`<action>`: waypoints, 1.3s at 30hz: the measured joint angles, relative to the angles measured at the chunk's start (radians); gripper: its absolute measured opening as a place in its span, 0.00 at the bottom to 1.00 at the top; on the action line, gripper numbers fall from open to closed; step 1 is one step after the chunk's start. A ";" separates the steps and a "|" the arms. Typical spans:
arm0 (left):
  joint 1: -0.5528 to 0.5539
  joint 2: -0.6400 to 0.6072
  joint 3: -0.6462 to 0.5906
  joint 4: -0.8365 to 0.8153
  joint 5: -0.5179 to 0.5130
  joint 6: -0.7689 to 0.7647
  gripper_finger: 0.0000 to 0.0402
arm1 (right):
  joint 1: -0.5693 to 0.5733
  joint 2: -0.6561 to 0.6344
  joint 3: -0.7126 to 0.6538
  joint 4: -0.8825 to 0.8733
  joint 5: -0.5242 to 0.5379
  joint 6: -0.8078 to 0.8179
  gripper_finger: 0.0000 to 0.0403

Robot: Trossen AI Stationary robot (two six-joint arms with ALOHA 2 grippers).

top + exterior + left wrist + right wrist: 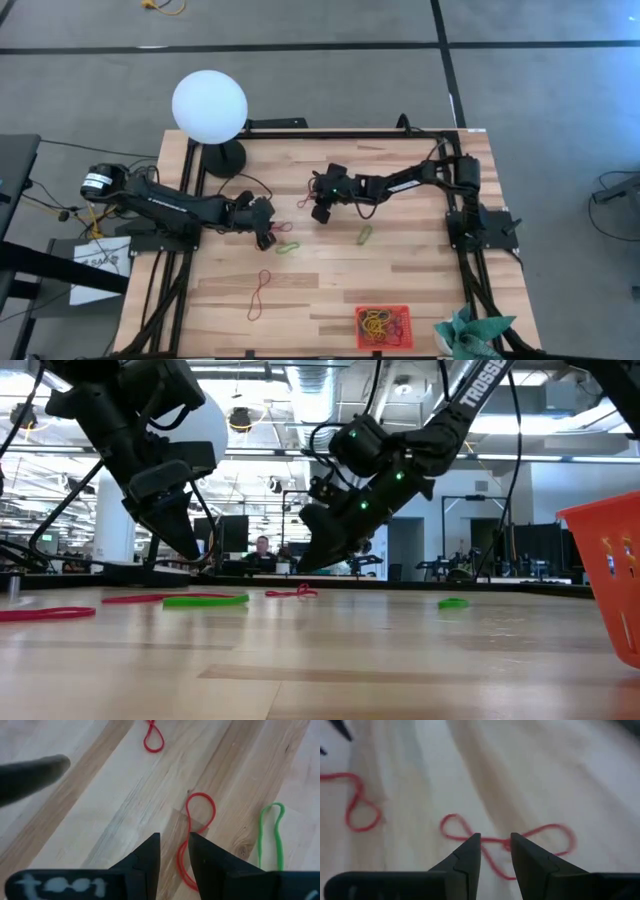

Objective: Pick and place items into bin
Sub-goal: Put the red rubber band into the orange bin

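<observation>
Loose rubber bands on the table (400,280): a small red band (306,201) toward the middle of the far half, a green band (288,247) just nearside of it, a second green band (365,234) right of centre, and a long red band (260,293) toward the near-left corner.

Right gripper (320,210) hangs over the small red band; in its wrist view the twisted red loop (507,842) lies directly under the fingertips. Jaws stand slightly apart, nothing between them.

Left gripper (266,238) sits low beside the first green band. Its wrist view shows a red loop (192,837) running beneath the fingertips, a green loop (270,835) alongside. Jaws likewise narrowly apart, empty.

Step in hand, as judged: approach to pick, both arms poised over a band, neither gripping yet. Next move calls for a straight descent until the tips straddle a strand, then a close; the bands lie flat, so tips must nearly touch the wood.

Bin (358,330) at the near edge, right of centre: holds a tangle of mostly yellow and red bands (383,322). A teal-leaved plant stands at the near-right corner.
</observation>
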 joint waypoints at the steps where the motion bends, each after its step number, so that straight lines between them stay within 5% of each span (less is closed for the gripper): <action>1: 0.000 0.000 0.000 0.000 0.000 0.000 0.23 | -0.002 0.009 0.001 -0.002 -0.024 0.009 0.24; 14: 0.000 0.000 0.000 0.003 0.000 0.000 0.23 | -0.008 0.132 0.103 -0.006 0.070 0.013 0.23; 23: 0.000 0.000 0.000 0.000 0.000 0.000 0.23 | 0.000 0.127 0.105 -0.067 0.115 0.004 0.02; 39: -0.012 0.000 0.000 0.004 -0.001 -0.023 0.23 | 0.090 -0.065 0.101 -0.180 0.157 -0.123 0.03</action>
